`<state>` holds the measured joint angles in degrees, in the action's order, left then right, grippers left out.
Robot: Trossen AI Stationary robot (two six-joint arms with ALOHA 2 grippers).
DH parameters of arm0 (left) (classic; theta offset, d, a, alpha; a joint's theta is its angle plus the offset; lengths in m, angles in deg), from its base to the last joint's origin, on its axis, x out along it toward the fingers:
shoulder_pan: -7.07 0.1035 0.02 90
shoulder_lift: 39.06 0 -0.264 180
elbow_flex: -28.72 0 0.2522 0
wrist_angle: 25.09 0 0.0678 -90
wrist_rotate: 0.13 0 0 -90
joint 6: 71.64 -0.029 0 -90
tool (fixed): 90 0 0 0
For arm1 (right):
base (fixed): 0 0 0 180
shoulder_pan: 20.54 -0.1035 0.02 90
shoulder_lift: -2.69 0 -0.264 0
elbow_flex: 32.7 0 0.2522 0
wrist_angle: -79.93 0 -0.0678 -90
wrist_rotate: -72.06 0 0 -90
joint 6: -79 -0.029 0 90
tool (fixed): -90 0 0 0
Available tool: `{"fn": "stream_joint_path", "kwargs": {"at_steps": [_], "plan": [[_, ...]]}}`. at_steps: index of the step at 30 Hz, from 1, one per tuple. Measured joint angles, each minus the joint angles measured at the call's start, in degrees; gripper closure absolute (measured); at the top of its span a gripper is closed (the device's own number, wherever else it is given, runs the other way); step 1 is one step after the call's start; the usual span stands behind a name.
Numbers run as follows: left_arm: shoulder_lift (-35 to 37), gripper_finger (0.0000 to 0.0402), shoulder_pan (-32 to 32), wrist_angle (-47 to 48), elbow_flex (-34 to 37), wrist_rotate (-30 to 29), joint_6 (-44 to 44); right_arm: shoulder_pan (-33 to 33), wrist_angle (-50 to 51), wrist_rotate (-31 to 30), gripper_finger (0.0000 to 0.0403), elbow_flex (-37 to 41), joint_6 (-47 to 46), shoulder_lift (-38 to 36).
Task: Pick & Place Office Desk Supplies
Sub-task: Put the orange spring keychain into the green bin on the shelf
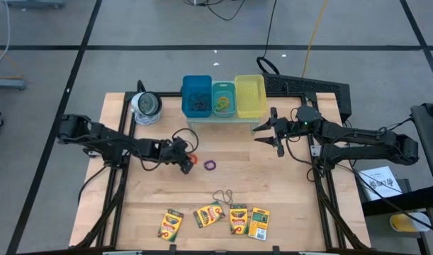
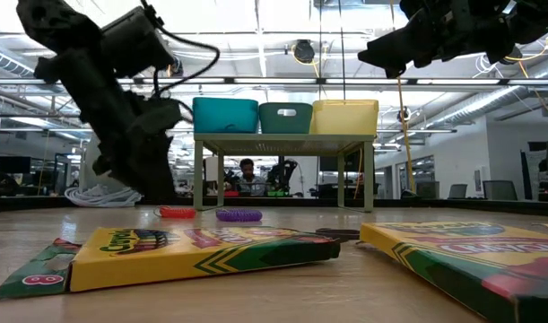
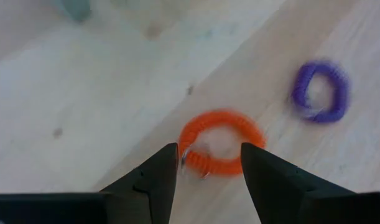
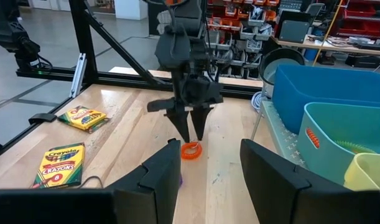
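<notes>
My left gripper point(image 1: 187, 162) is low over the table's middle and open, fingers pointing down astride an orange ring band point(image 3: 221, 142), as the right wrist view also shows point(image 4: 191, 135). A purple band point(image 1: 210, 165) lies flat just to its right. Several yellow-and-green crayon boxes point(image 1: 215, 219) lie flat in a row by the near edge. Thin wiry loops point(image 1: 223, 196) lie just beyond them. More bands lie in the teal bin point(image 1: 223, 99). My right gripper point(image 1: 267, 132) hangs open in the air near the yellow bin point(image 1: 249, 95), holding nothing. My left gripper comes at the orange band point(image 4: 191, 150) from above with its open fingers on either side of the band's edge point(image 3: 188, 157). The band lies flat on the table. Whether a fingertip touches it I cannot tell.
Blue point(image 1: 196, 95), teal and yellow bins stand side by side on a small raised stand at the far edge. A round silvery-white roll point(image 1: 145, 105) sits at the far left corner. Bare wood spreads between the bands and the crayon boxes.
</notes>
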<state>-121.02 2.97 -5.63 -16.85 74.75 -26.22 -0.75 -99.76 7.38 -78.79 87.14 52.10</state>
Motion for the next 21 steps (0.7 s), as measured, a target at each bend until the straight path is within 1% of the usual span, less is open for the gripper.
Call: {"fn": "stream_joint_path", "kwargs": {"at_steps": [8,11,14,19,21], "plan": [[-4.81,0.0233,0.00,-2.06,-0.09,2.08,0.12,0.00,0.00,0.00,0.0248,0.00,0.02,0.00],[-5.70,0.0248,0.02,-1.99,-0.15,2.05,0.62,0.00,0.02,0.00,0.0248,0.00,0.02,0.00],[-5.70,0.0283,0.05,-1.76,-0.13,2.23,0.58,0.00,-0.02,0.01,0.0248,0.00,0.02,0.00],[-5.83,0.0377,0.06,-2.22,-0.11,3.43,-0.83,0.00,-0.02,0.00,0.0248,0.00,0.02,0.00],[-5.84,0.0386,0.04,-3.04,-0.11,3.41,-1.47,0.00,0.00,0.00,0.0248,0.00,0.02,0.00]]}}
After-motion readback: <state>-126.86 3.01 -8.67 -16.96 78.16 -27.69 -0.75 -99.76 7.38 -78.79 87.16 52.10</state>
